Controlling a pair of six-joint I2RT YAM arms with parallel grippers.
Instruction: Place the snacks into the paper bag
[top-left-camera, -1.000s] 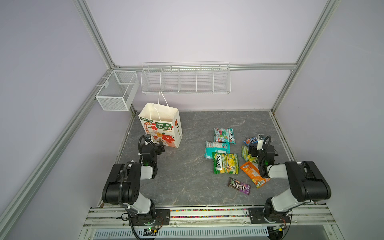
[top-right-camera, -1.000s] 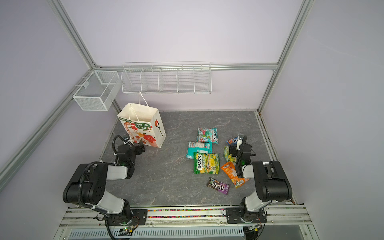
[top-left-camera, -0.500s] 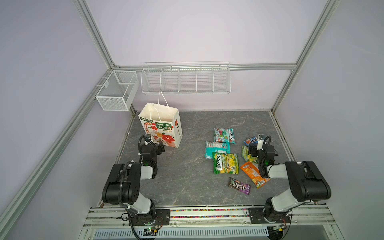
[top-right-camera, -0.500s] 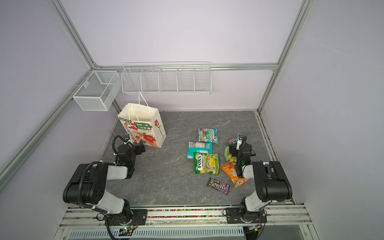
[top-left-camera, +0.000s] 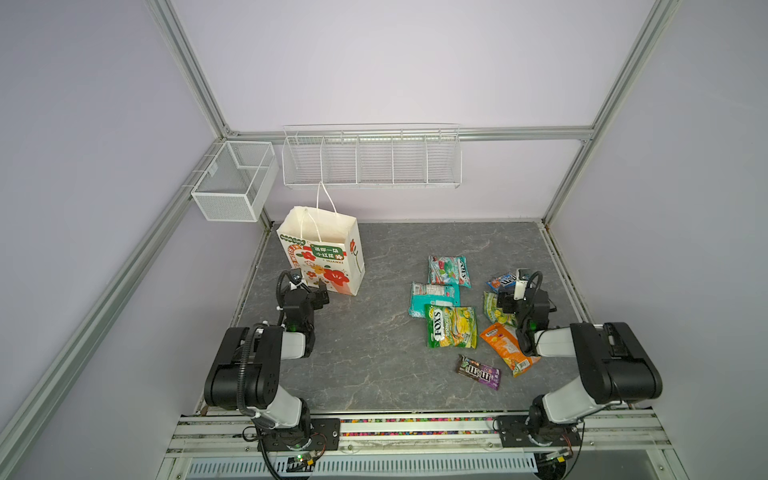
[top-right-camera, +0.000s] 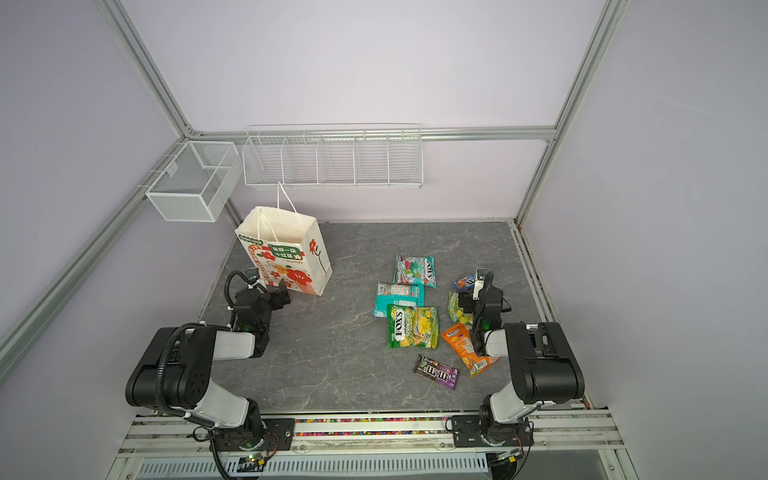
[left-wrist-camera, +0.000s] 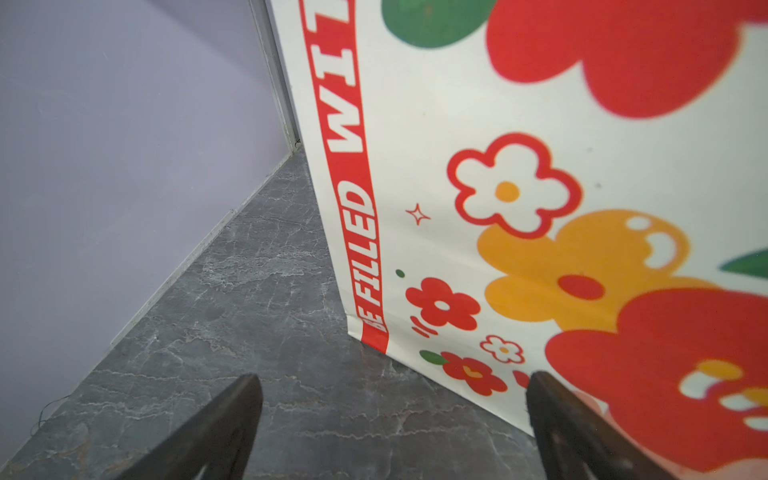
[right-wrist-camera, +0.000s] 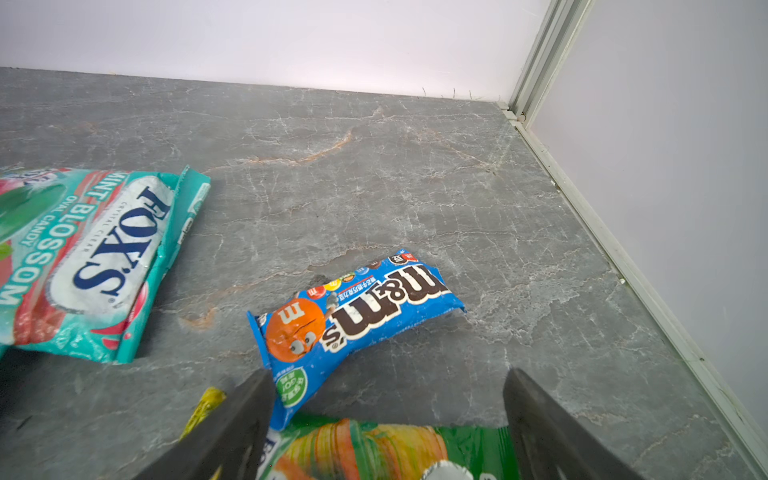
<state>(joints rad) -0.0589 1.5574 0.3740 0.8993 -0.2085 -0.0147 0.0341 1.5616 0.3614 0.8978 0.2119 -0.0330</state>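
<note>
The grey marbled table (top-left-camera: 374, 353) carries a paper bag (top-left-camera: 328, 257), upright at its far left. On its right side, lying flat: a far teal packet (top-left-camera: 449, 271), a near teal packet (top-left-camera: 434, 297) touching a FOX'S packet (top-left-camera: 452, 326), a blue M&M's (top-left-camera: 500, 282) and a small green packet (top-left-camera: 492, 309) further right, an orange packet (top-left-camera: 505, 347), and nearest a brown M&M's (top-left-camera: 478, 371).

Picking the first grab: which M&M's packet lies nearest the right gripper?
The blue M&M's packet, just ahead of the right gripper; the dark brown M&M's packet lies apart, toward the front.
</note>
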